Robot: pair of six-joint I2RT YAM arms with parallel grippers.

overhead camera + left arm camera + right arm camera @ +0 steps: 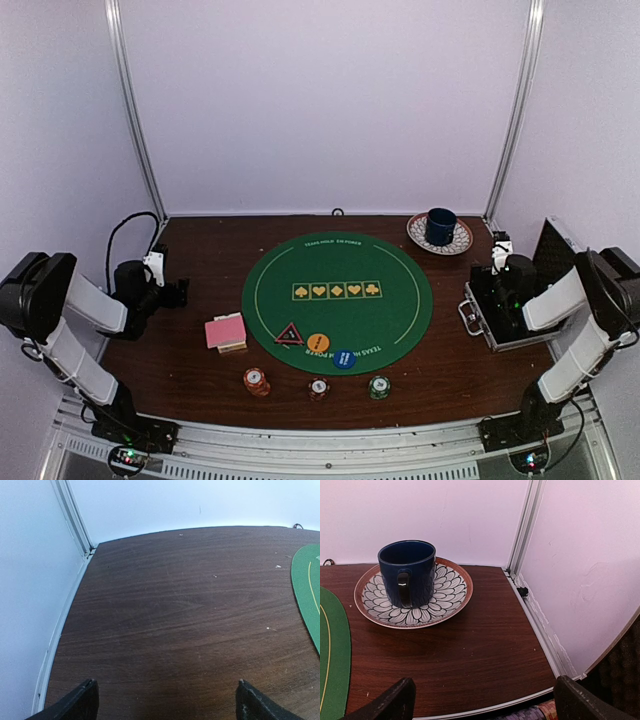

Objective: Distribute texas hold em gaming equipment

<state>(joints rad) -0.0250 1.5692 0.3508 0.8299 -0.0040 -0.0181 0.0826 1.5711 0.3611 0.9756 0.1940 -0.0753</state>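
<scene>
A pink-backed card deck (226,332) lies left of the round green poker mat (337,300). On the mat's near edge sit a red-black triangle marker (289,335), an orange disc (318,343) and a blue disc (344,358). Three chip stacks stand in front of the mat: orange-red (256,381), dark (318,387), green (379,386). My left gripper (181,292) (165,700) is open and empty over bare wood at the far left. My right gripper (497,262) (482,700) is open and empty above the case's edge at the right.
A dark blue cup (407,572) on a patterned saucer (447,587) stands at the back right. A metal-edged black case (500,318) lies open at the right edge under the right arm. White walls and metal posts enclose the dark wood table (200,250).
</scene>
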